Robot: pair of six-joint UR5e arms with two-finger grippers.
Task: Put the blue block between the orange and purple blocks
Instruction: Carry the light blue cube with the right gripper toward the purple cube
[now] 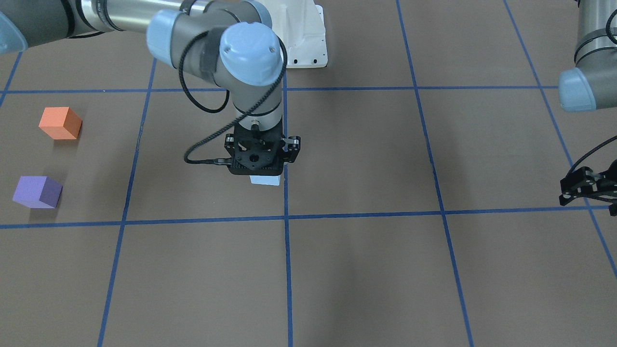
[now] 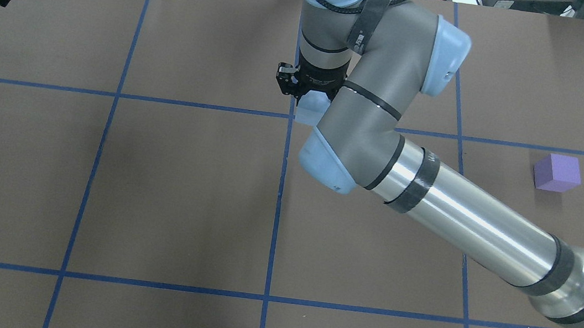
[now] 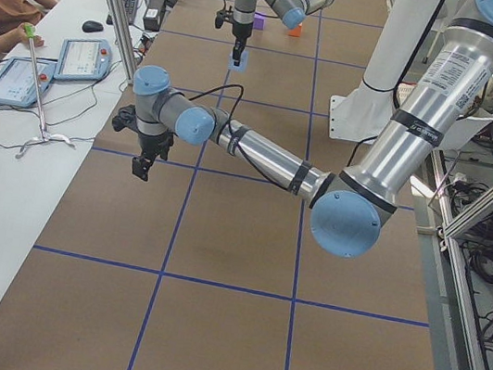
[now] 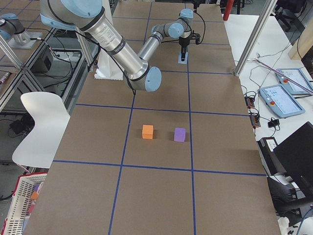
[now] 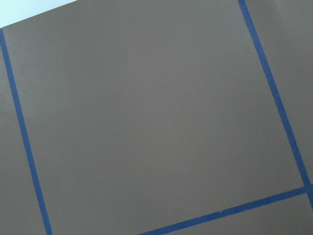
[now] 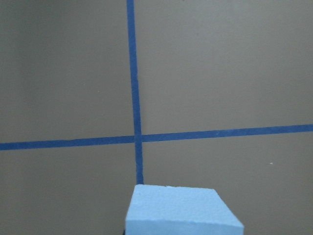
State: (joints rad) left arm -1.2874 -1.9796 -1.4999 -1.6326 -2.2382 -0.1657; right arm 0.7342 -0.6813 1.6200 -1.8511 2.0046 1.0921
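Observation:
My right gripper points straight down over the middle of the table, shut on the light blue block and holding it above the surface. The block fills the bottom of the right wrist view and peeks out beside the arm in the overhead view. The orange block and the purple block sit apart from each other on the table, far out on my right side. The overhead view shows the purple block; my right arm hides the orange one there. My left gripper hangs open and empty at the far left.
The brown table is marked with a grid of blue tape lines. The white robot base stands at my edge of the table. An operator and tablets are beyond the far edge.

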